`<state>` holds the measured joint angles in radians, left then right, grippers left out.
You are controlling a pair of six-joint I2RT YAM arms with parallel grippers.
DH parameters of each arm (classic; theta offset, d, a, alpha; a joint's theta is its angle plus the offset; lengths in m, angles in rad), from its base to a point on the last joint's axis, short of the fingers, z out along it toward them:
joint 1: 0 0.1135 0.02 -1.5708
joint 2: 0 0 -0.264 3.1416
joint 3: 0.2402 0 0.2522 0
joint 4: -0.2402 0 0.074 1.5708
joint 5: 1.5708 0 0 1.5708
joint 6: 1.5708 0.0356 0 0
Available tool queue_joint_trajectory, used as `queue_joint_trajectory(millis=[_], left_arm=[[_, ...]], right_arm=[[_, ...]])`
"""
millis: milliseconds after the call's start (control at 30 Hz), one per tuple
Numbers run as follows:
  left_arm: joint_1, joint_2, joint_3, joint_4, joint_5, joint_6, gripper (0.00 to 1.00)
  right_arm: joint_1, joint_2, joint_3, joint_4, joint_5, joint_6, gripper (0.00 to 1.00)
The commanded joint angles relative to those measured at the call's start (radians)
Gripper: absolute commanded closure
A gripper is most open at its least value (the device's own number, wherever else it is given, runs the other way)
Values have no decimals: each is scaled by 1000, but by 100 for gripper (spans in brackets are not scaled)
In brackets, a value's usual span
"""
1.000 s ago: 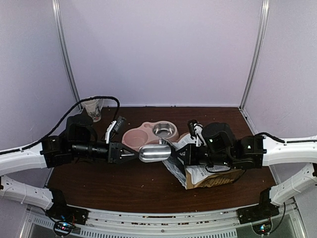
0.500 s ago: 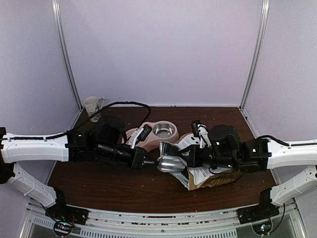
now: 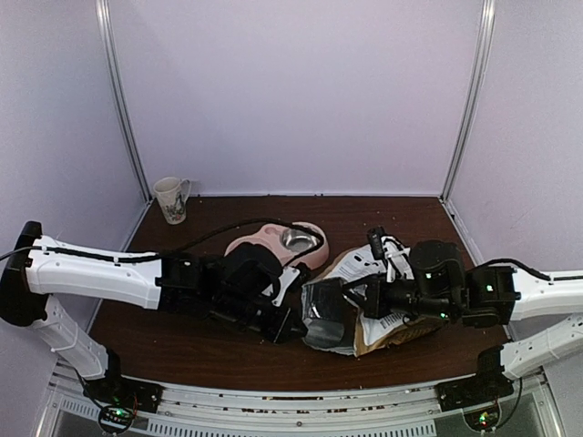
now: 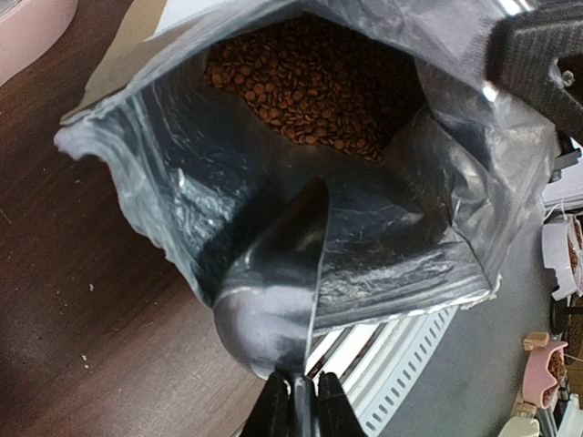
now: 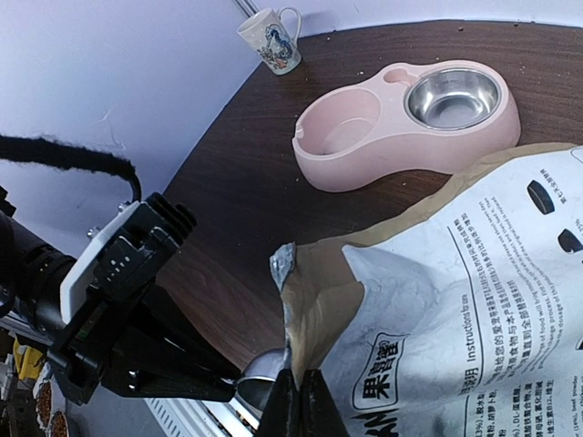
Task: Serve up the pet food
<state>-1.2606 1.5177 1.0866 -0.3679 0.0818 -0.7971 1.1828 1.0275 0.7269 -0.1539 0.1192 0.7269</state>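
Since a second ago your left arm has moved a short way right and down, bringing the metal scoop (image 4: 273, 291) into the mouth of the paper bag (image 5: 455, 300) near the table's front right. The left gripper (image 4: 293, 401) is clamped narrow on the scoop's handle. The scoop's tip sits just inside the bag's lining, short of the pet food (image 4: 310, 73) heaped deeper in. The bowl, toward the rear middle, shows both wells empty. Further right, your right gripper (image 5: 296, 401) is pinched tight on the bag's rim, holding it open. Nothing is served yet: scooping, carrying and pouring all remain.
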Motion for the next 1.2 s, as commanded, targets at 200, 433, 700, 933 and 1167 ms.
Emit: queue_joint_trajectory(millis=[200, 433, 700, 933, 1167], left_arm=[[20, 83, 78, -6, -150, -29, 100], [125, 20, -135, 271, -38, -219, 100], [155, 64, -188, 289, 13, -369, 100], [174, 150, -215, 416, 52, -416, 100], [179, 263, -127, 473, 53, -358, 100]], right_arm=[[42, 127, 66, 65, 135, 44, 100], [93, 272, 182, 39, 264, 100, 100], [110, 397, 328, -36, 313, 48, 100], [109, 394, 326, -44, 283, 11, 100], [108, 369, 319, -41, 221, 6, 100]])
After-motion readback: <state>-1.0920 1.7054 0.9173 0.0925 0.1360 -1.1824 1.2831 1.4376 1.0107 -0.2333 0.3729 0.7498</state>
